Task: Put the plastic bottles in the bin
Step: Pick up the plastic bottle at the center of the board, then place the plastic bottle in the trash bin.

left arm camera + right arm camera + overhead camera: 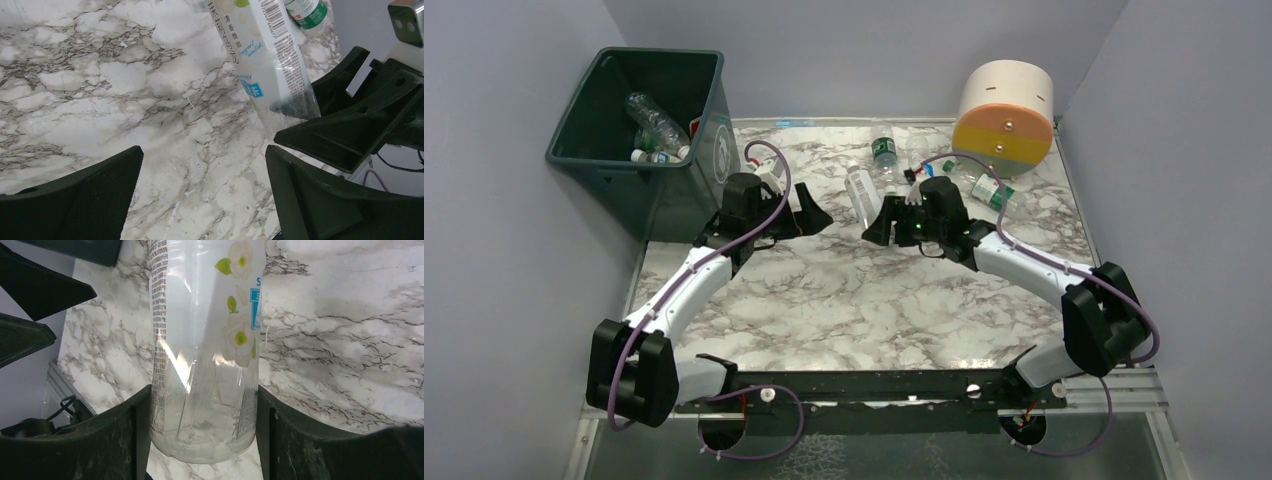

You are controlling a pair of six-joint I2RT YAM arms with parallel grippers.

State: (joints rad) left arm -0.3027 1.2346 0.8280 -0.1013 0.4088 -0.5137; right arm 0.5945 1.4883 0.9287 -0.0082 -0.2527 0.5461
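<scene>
A clear flower-labelled bottle (205, 340) is held above the marble table (854, 290), its base wedged between the right gripper (204, 410) jaws, which press against both its sides. The left gripper (202, 165) hangs close by, jaws spread wide and holding nothing. Several bottles (656, 122) lie in the green bin (589, 150) at the far left corner.
</scene>
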